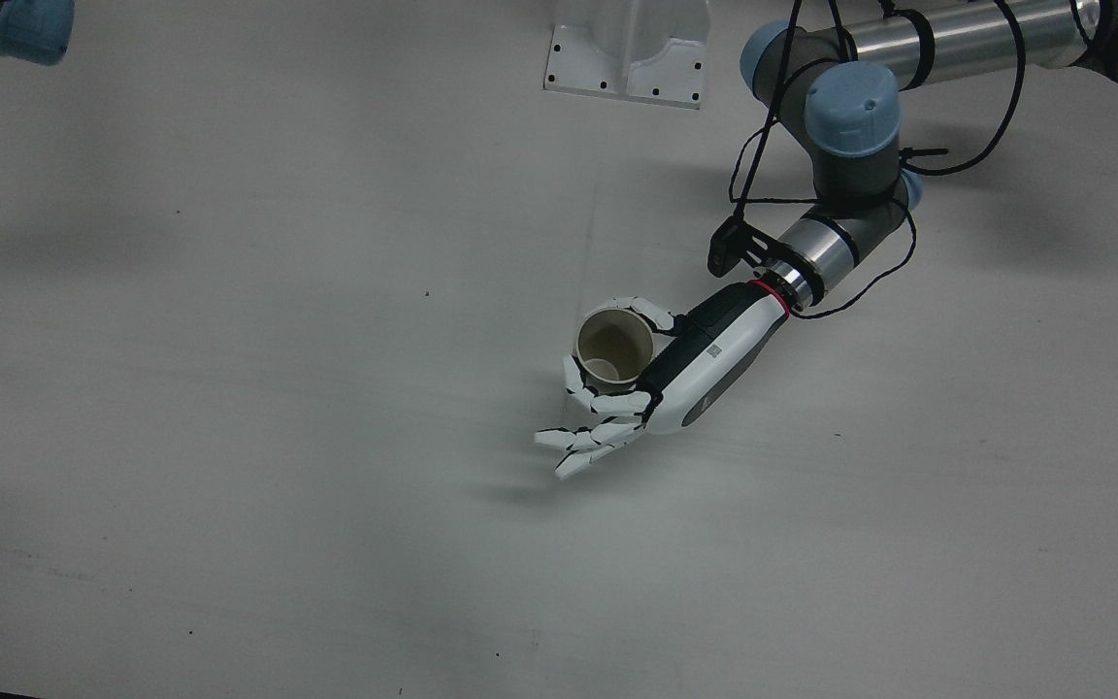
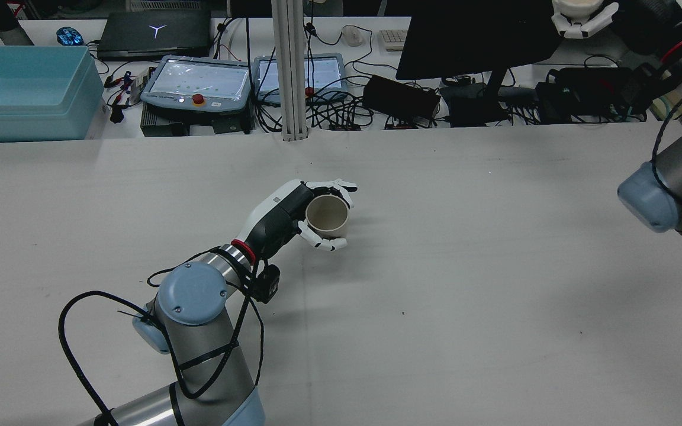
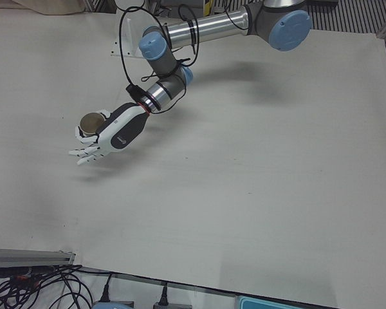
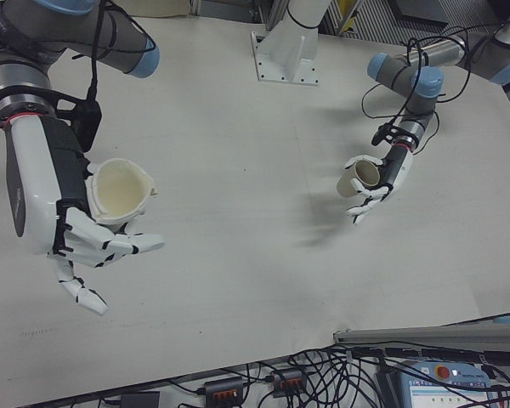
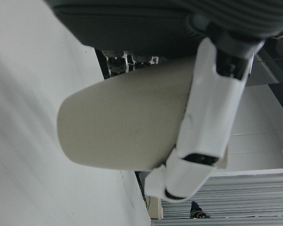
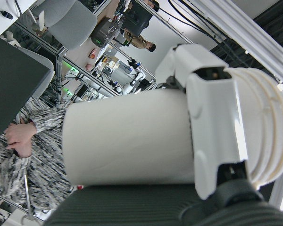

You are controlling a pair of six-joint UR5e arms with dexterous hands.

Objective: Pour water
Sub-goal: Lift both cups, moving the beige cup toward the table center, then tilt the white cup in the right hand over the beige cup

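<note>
Left hand [image 1: 651,379] is wrapped around a cup [image 1: 613,348] — a couple of fingers [image 1: 654,313] curl around the wall, the rest splay out free below it. The cup is upright, mouth up, near the middle of the surface [image 1: 278,437]; it's held well clear of the surface. Inside looks pale, and whether there's water in it isn't readable.

Right hand [image 4: 64,212] is clamped on a second cup [image 4: 123,197], held high and well apart from the first, roughly upright with a slight tilt. This one has a small spout-like pinch at the rim. In the right hand view the fingers cross the wall near the rim end.

Handling, as a judgement: both look like thin paper or plastic cups — light, walls soft enough to ovalise under a hard squeeze, smooth outside so they can slip if the grip is loose. Best hold is mid-wall, fingers opposed across the diameter, moderate force. The right hand's grip sits close to the rim, which is stiffer but leaves less margin when tipping. If there's water, the weight shifts toward the rim during the pour, so expect the cup to want to rotate in the hand.

Next step likely: bring the right cup over the left one, spout side down, tilt slowly. Main risk is misalignment, since the receiving mouth is narrow.
</note>
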